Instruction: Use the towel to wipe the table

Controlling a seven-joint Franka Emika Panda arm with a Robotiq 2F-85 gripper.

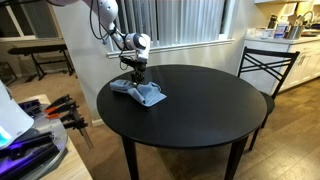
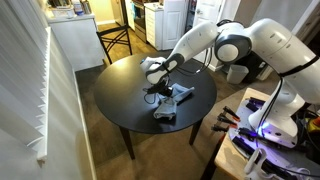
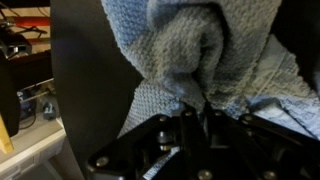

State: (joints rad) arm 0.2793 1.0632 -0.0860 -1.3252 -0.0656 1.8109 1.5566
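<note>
A light blue-grey towel (image 1: 143, 94) lies crumpled on the round black table (image 1: 200, 110), near its edge; it also shows in an exterior view (image 2: 170, 104). My gripper (image 1: 136, 82) points down at a slant onto the towel's end and is shut on a bunched fold of it; it also shows in an exterior view (image 2: 158, 93). In the wrist view the towel (image 3: 190, 50) fills the frame, pinched between the closed fingers (image 3: 197, 108), with the black table (image 3: 85, 80) beside it.
A black chair (image 1: 265, 65) stands at the far side of the table. A cart with red-handled tools (image 1: 60, 108) and a lit device (image 2: 265, 135) stands close to the table. Window blinds (image 1: 170, 20) run along the wall behind.
</note>
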